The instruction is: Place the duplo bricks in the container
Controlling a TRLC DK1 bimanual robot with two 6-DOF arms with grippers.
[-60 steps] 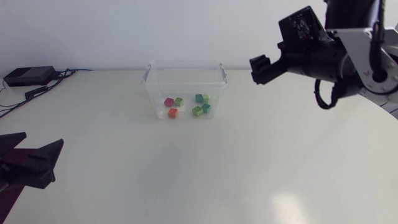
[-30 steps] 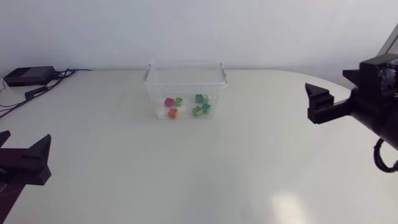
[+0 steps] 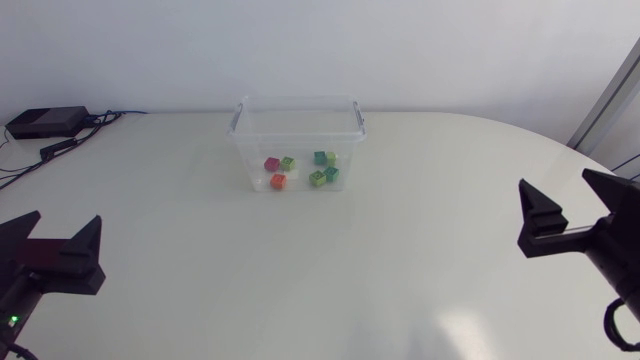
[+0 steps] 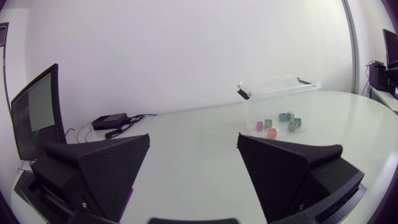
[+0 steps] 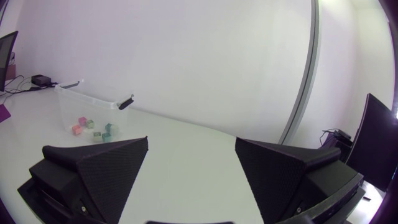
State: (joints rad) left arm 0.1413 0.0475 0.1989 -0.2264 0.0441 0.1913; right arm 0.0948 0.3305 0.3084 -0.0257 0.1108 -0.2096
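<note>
A clear plastic container (image 3: pixel 298 128) stands at the back middle of the table, with several duplo bricks (image 3: pixel 300 168) in pink, orange, green and teal inside it. The left wrist view shows the container (image 4: pixel 278 99) far ahead of my left gripper (image 4: pixel 193 171), and the right wrist view shows the container (image 5: pixel 90 106) far ahead of my right gripper (image 5: pixel 189 174). My left gripper (image 3: pixel 55 245) rests at the table's near left, open and empty. At the near right my right gripper (image 3: pixel 570 215) is also open and empty.
A black box (image 3: pixel 45 122) with cables (image 3: pixel 60 148) lies at the back left corner of the table. The table's curved edge (image 3: pixel 560 145) runs along the right side.
My right arm has drawn back from above the container's right down to the table's near right edge. My left gripper shifted slightly at the near left.
</note>
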